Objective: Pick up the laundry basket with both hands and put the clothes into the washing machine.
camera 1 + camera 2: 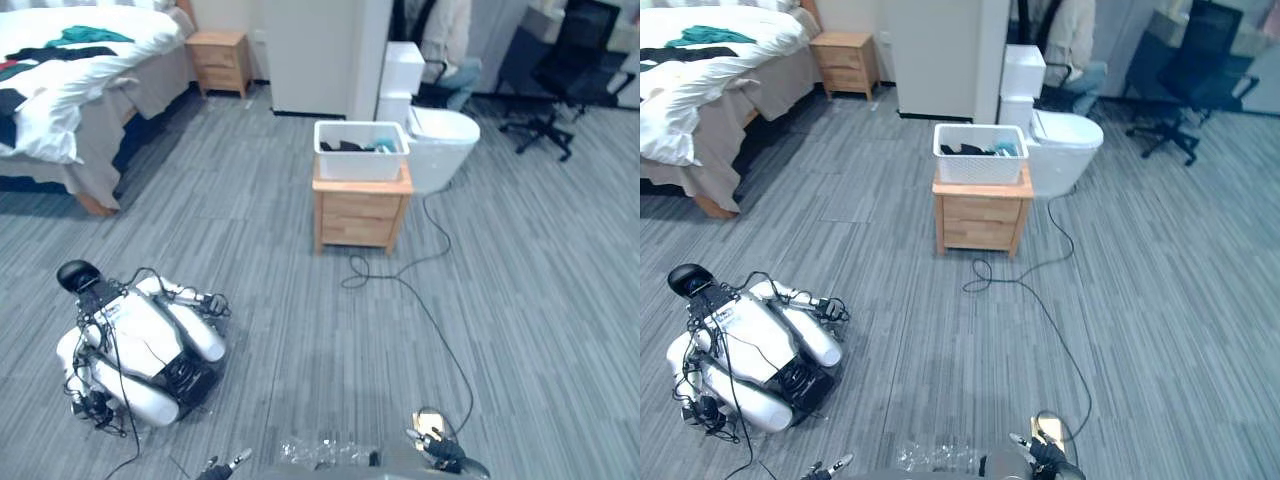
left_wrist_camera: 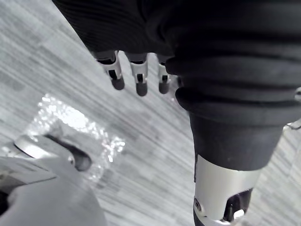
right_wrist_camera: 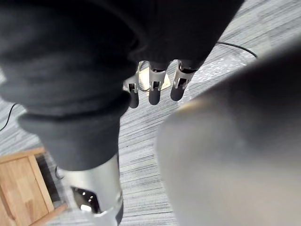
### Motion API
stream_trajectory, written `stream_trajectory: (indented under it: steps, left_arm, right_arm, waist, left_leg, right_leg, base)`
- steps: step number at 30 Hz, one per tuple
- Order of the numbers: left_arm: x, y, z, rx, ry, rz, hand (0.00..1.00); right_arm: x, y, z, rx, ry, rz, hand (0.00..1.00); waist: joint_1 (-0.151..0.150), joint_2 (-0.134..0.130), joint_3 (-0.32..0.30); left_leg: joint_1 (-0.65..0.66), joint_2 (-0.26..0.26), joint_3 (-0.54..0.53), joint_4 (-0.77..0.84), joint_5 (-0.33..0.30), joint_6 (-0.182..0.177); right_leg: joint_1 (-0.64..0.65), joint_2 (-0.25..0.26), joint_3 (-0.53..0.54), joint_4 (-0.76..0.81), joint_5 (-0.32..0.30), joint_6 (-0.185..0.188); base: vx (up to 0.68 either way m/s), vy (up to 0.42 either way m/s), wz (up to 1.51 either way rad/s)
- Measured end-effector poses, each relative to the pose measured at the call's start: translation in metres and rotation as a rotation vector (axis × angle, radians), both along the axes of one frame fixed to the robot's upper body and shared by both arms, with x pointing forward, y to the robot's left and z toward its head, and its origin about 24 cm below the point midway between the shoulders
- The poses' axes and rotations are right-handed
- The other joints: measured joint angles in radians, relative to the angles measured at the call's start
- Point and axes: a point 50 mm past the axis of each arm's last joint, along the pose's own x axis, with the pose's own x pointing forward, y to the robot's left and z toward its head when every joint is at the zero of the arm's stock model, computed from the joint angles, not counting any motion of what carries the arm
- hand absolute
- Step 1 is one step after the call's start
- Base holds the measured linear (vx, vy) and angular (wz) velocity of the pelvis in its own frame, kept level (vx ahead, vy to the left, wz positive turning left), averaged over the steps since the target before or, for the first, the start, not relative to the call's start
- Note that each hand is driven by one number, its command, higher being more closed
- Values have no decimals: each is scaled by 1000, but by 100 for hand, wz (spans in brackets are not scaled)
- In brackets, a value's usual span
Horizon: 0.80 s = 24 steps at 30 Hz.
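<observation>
Black left hand [image 2: 140, 79]: we see it low at the near edge of the head views, on the left, hanging with its tips pointing down at the grey carpeted floor [image 1: 280, 260].
Right hand [image 3: 155, 92]: low at the near edge on the right, also pointing down toward the floor.
Cut off: the lower edge of the head views crops both hands, leaving little more than fingertips inside it.
Hard to make out: we cannot place either thumb with confidence in the wrist views.
Left fingers [image 2: 115, 77]: straight and slightly apart from one another, hanging free, holding and touching nothing. Crinkled clear plastic [image 2: 70, 120] lies on the floor past them.
Right fingers [image 3: 178, 87]: straight and a little apart, free above the floor, clasping nothing.
Laundry basket [image 1: 361, 165]: white and upright on the wooden table [image 1: 360, 215], well ahead of both hands.
Clothes [image 1: 345, 146]: dark pieces and a teal one lie inside the basket, and its wall hides most of them from us.
White rounded unit [image 1: 440, 150]: just behind and to the right of the table. We cannot tell whether the two touch.
Other robot [image 1: 140, 350]: white, lying crumpled on the floor at the left.
Background: a bed [image 1: 120, 60] at the far left, a second wooden nightstand [image 1: 220, 60] beside it, a seated person [image 1: 448, 40] cut off by the top edge, and a black office chair [image 1: 570, 60] at the far right.
</observation>
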Motion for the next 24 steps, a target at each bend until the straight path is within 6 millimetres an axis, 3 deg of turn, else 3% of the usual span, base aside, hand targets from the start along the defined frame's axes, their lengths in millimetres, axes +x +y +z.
stream_trajectory:
  steps: [1,4,6,7,8,9,10,11,13,15,17,18,19,21,22,24]
  left_arm:
    - [0,0,0,-1,1,1,0]
    - [4,-5,0,-16,-17,22,0]
    - [14,-10,1,-31,-50,43,0]
    - [17,-11,1,-35,-57,50,0]
    - [21,-16,0,-51,-67,64,0]
    - [21,-21,0,-62,-67,62,0]
    - [20,-23,-1,-71,-64,72,0]
    - [18,-28,-2,-84,-56,85,0]
    - [31,-35,0,-109,-92,88,0]
    - [32,-43,0,-132,-99,90,0]
    - [39,-42,2,-126,-126,62,0]
    - [45,-41,4,-119,-150,38,0]
    - [49,-39,6,-108,-168,21,0]
    - [55,-33,10,-89,-202,39,0]
    - [56,-31,11,-78,-209,53,0]
    - [52,-29,10,-73,-202,81,0]
  right_arm:
    - [1,0,0,1,-4,-6,0]
    - [1,-6,1,16,-17,-101,0]
    - [-3,-11,0,33,-20,-223,0]
    - [-4,-8,0,41,-17,-239,0]
    - [-6,-7,-1,49,-9,-256,0]
    - [-8,-9,-1,48,-7,-263,0]
    - [-9,-11,-1,41,-6,-266,0]
    - [-9,-16,0,29,-9,-260,0]
    - [6,-13,3,39,-45,-252,0]
    - [25,-7,8,47,-95,-198,0]
    - [40,9,11,84,-125,-169,0]
    - [53,21,15,101,-145,-136,0]
    - [59,31,17,114,-155,-110,0]
    - [70,47,21,139,-178,-60,0]
    - [73,50,23,148,-188,-60,0]
    - [76,50,25,141,-207,-53,0]
  waist:
    - [0,0,0]
    - [-8,16,-1]
    - [-8,28,-1]
    - [-8,25,-1]
    - [-22,23,-2]
    - [-41,39,-7]
    - [-48,51,-25]
    - [-52,81,-48]
    - [-38,84,-56]
    - [-20,125,-46]
    - [-1,137,-35]
    - [19,126,-22]
    - [31,118,-16]
    - [56,88,1]
    - [60,76,8]
    - [75,66,12]
  left_leg:
    - [5,3,0,0,-10,1]
    - [45,37,3,-1,-66,21]
    - [66,77,-9,-5,-113,8]
    - [73,80,-18,-7,-126,-1]
    - [94,85,-44,-6,-153,-16]
    - [125,111,-77,1,-190,-33]
    - [140,140,-87,9,-199,-45]
    - [137,177,-116,47,-210,-65]
    - [22,163,-139,337,-139,-162]
    - [-138,152,-127,846,100,-288]
    - [-228,157,-89,1083,84,-272]
    - [-298,157,-71,1165,53,-223]
    - [-348,157,-61,1171,22,-198]
    - [-445,166,-52,1040,-41,-173]
    - [-475,183,-45,933,-52,-155]
    - [-508,229,-27,612,-49,-156]
  right_leg:
    - [-15,-8,-19,0,-2,2]
    - [-54,-3,-162,-236,2,-6]
    - [-40,55,-247,-565,81,-10]
    - [-38,66,-248,-627,104,-15]
    - [-30,81,-241,-699,141,-31]
    - [-9,99,-232,-705,219,-78]
    - [8,121,-240,-712,255,-111]
    - [29,150,-267,-717,262,-138]
    - [39,154,-282,-650,239,-180]
    - [202,185,-256,-701,187,-218]
    - [298,210,-213,-731,158,-226]
    - [358,211,-180,-745,146,-229]
    - [392,205,-155,-754,146,-229]
    - [472,172,-108,-787,136,-216]
    - [501,150,-91,-796,117,-189]
    - [555,103,-62,-828,32,-134]
  base:
    - [219,9,-8]
    - [233,11,-20]
    - [427,-20,-6]
    - [486,-77,26]
    - [570,-130,58]
    - [618,-152,72]
    - [559,-140,76]
    - [749,-182,52]
    - [786,-202,22]
    - [712,-115,-10]
    - [566,-19,-45]
    - [436,26,-65]
    - [414,45,-71]
    - [378,101,-69]
    - [449,155,-77]
    - [451,190,-63]
